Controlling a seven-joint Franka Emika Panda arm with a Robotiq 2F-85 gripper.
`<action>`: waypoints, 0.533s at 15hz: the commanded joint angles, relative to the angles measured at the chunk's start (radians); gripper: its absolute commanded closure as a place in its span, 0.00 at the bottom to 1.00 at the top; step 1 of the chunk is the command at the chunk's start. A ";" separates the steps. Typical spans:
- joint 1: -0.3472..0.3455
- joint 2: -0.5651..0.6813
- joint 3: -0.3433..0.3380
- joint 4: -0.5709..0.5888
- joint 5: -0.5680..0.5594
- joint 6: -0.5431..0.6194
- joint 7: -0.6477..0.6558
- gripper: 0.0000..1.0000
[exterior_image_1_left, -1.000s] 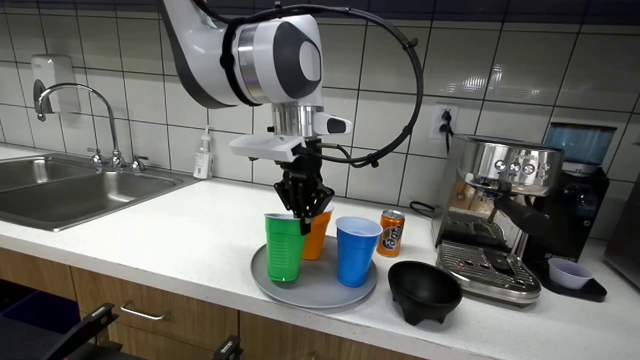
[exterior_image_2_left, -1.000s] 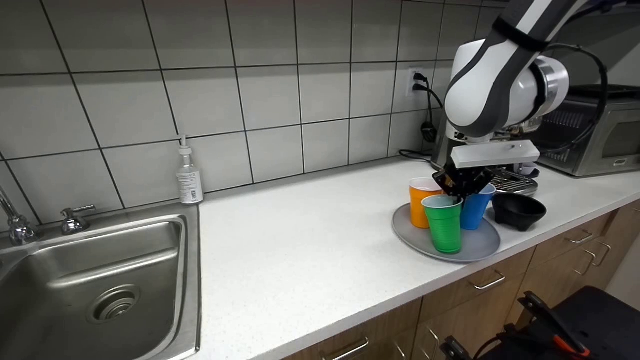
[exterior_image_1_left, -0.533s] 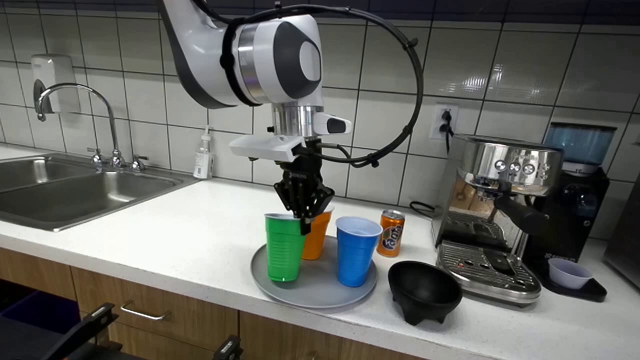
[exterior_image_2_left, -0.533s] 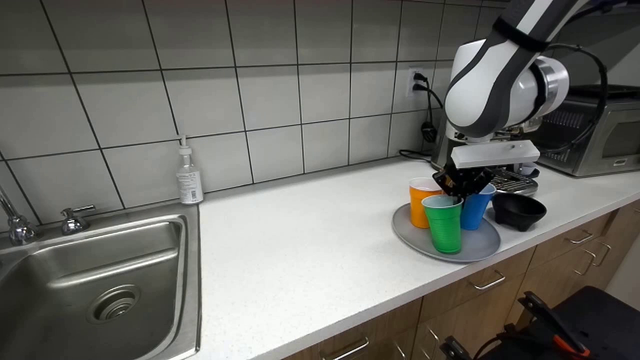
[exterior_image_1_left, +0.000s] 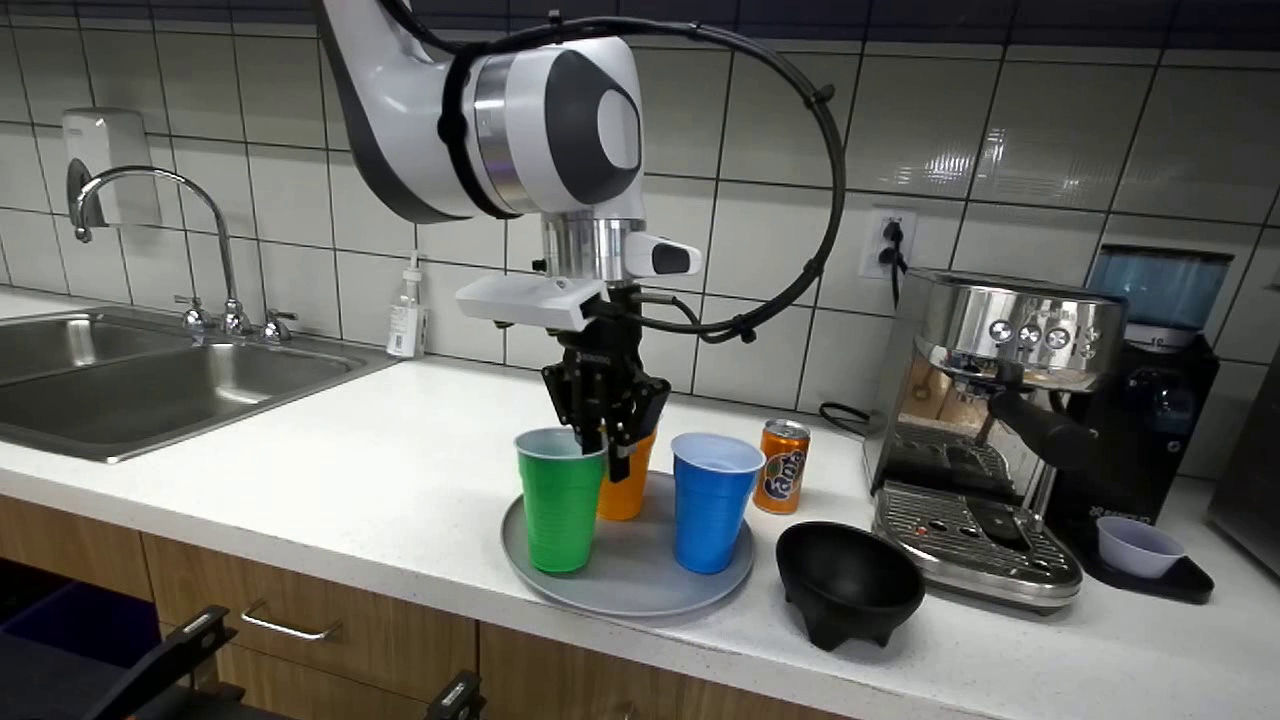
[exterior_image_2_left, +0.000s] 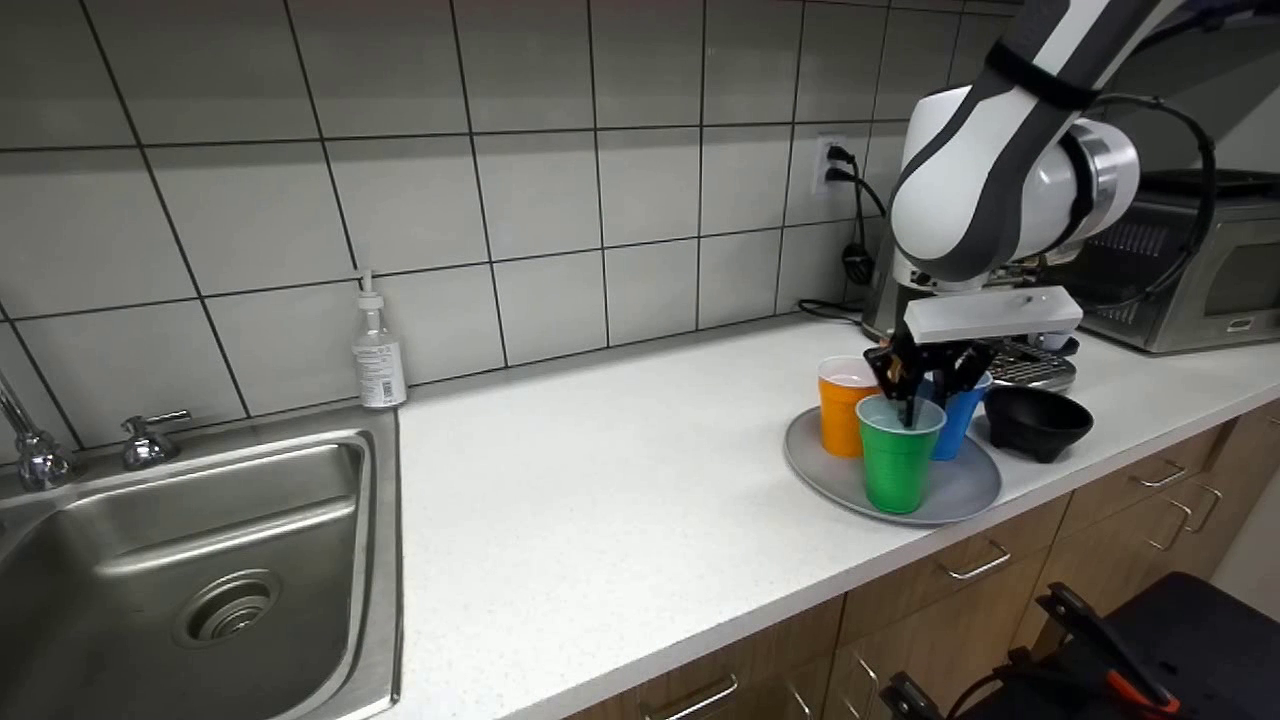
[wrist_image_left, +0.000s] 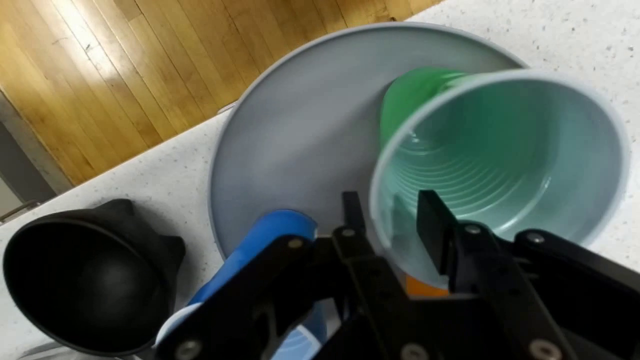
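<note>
Inspector: A white tiled wall (exterior_image_1_left: 920, 130) is backing a pale counter (exterior_image_1_left: 430, 440); a steel sink (exterior_image_1_left: 180, 400) is occupying the stretch at one end, and an espresso machine (exterior_image_1_left: 930, 415) is standing toward the other. What is the grey plate (exterior_image_1_left: 637, 580) carrying?

Assessor: It is carrying three cups, all standing mouth up: the green cup (exterior_image_1_left: 560, 510), near the plate's edge, the orange cup (exterior_image_1_left: 627, 496) and the blue cup (exterior_image_1_left: 712, 512). A black bowl (exterior_image_1_left: 850, 585) is sitting on the counter just beside the plate, and an orange can (exterior_image_1_left: 783, 470) is standing near the blue cup.

Inspector: And the condition of the gripper (wrist_image_left: 390, 212)?

Assessor: It is standing partly open, with its fingers (wrist_image_left: 434, 230) straddling the green cup's rim. In the wrist view one finger is sitting inside the mouth while the other is hanging outside.

Inspector: Is it holding anything?

Assessor: Nothing. A gap is showing between the inner finger and the cup wall; whether the outer one is touching, I am unable to say.
</note>
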 joint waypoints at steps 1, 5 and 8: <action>-0.008 -0.004 -0.007 -0.014 -0.026 0.015 -0.008 0.33; -0.008 -0.010 -0.009 -0.022 -0.020 0.013 -0.011 0.04; -0.009 -0.025 -0.010 -0.024 -0.005 0.004 -0.021 0.00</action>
